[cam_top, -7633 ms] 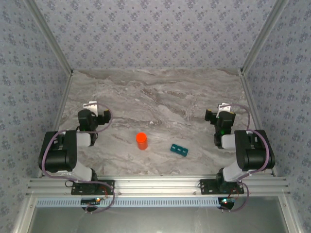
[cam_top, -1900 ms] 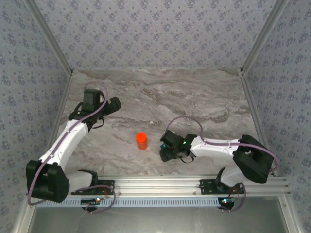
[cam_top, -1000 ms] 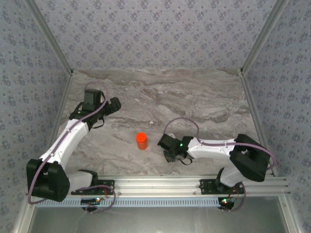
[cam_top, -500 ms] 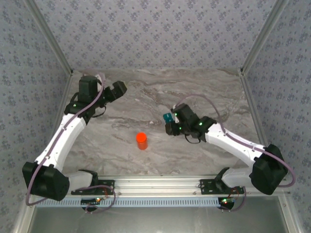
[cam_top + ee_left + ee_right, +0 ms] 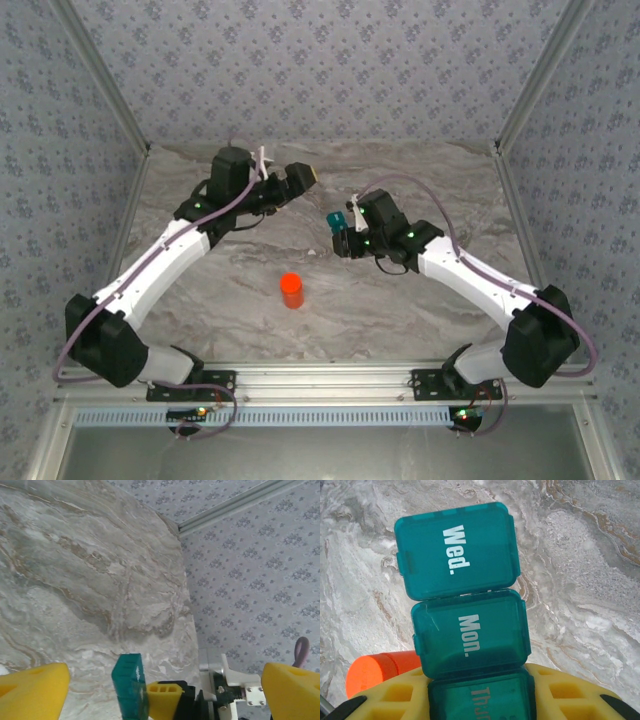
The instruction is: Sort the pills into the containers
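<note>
- The orange bottle (image 5: 291, 290) stands upright on the marble table (image 5: 420, 190), nearer the arm bases than either pincer, closer to the right pincer than to the left. In the right wrist view its top (image 5: 375, 672) peeks out just beside that pincer's yellow fingers (image 5: 400, 695).
- The right pincer (image 5: 345, 238) is clamped on one end of the teal pill box (image 5: 338, 221), with the jaws drawn in narrow around it.
- The lid caught between the fingers reads "Thu"; the "Mon." and "Wed." lids (image 5: 465, 615) stick out past the fingertips, all closed.
- The pill box is held up off the table, toward the left pincer.
- The left pincer (image 5: 296, 180) hangs farther back, just apart from the box, with its jaws spread wide and nothing in them.
- In the left wrist view the box (image 5: 131, 682) shows edge-on between its two yellow fingers (image 5: 32, 687), touching neither.
- Beyond both pincers rises the patterned wall (image 5: 330, 70).
</note>
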You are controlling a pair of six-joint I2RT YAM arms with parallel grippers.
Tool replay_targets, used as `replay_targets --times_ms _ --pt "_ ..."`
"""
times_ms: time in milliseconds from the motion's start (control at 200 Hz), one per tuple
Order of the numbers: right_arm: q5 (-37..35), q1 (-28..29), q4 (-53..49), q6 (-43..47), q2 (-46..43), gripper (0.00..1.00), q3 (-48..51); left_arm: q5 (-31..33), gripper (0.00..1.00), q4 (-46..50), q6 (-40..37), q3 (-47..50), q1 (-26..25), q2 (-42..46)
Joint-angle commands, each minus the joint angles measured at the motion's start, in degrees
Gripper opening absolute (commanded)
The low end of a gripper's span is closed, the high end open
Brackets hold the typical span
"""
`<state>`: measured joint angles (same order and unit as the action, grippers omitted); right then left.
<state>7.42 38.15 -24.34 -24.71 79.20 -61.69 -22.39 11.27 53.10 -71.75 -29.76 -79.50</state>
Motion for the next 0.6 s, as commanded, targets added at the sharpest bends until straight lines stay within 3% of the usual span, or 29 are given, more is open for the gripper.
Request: replay_targets --times_ms 0,300,595 --pt "1.37 -0.63 2.64 0.54 0.64 0.38 -2.28 -1.22 0.98 -6.40 4.84 1.77 -1.15 -0.95" --pt "3.02 -1.58 4.53 -1.61 1.37 0.38 -2.78 -2.26 0.98 -13.80 11.55 4.22 -4.63 -3.59" --pt "3.47 -2.28 5.86 -2.27 2.34 0.38 -3.61 -1.16 0.98 -15.13 12.91 4.85 -7.20 -3.74"
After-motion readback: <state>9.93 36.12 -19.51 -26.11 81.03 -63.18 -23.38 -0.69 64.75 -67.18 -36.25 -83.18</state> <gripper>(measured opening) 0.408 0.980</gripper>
